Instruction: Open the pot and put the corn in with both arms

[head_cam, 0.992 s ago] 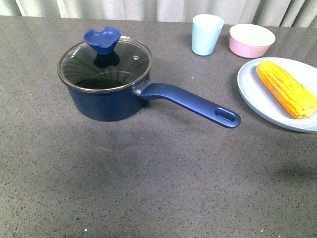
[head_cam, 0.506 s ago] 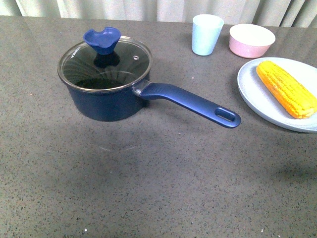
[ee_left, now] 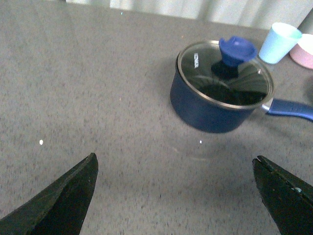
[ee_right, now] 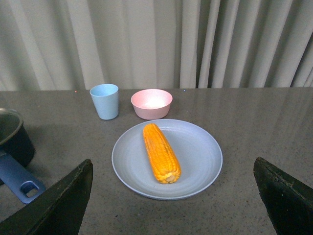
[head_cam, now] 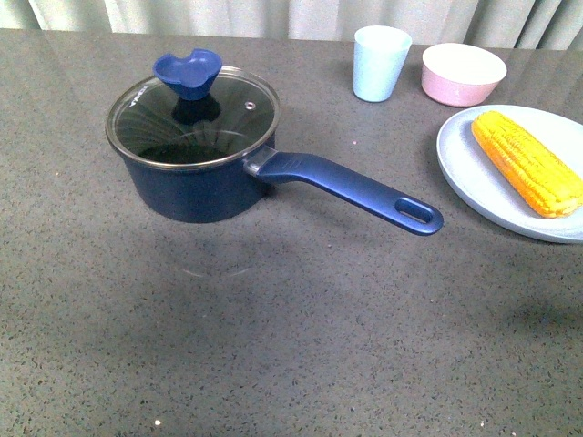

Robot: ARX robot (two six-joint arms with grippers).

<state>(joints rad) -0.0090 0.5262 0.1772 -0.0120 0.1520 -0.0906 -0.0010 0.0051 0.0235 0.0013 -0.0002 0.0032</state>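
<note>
While neither arm shows in the front view, each wrist view carries its own pair. The left fingers (ee_left: 63, 200) are spread wide, released, with nothing between them. The right fingers (ee_right: 58, 200) are likewise apart and empty.

Dark navy-blue round saucepan (head_cam: 196, 177) sits upper left of centre in the front frame, on the grey speckled surface (head_cam: 291, 346). Steel-rimmed glass lid (head_cam: 228, 114) is seated flat on it, with a blue knob (head_cam: 189, 71) on top. Long blue handle (head_cam: 351, 187) runs toward lower right, with an oval hole at its end.

Bright yellow-orange corn cob (head_cam: 526, 162) lies on a pale blue round plate (head_cam: 465, 168) at the right edge of the frame, which cuts off part of the plate. Kernel rows plain, cob whole. Handle end is near the plate rim, not touching.

Pale blue cup (head_cam: 380, 62) and small pink bowl (head_cam: 463, 73) stand upper right, just beside each other, behind the plate. Lower half of the frame is open surface. Pale curtain (head_cam: 273, 16) runs along the back edge.
</note>
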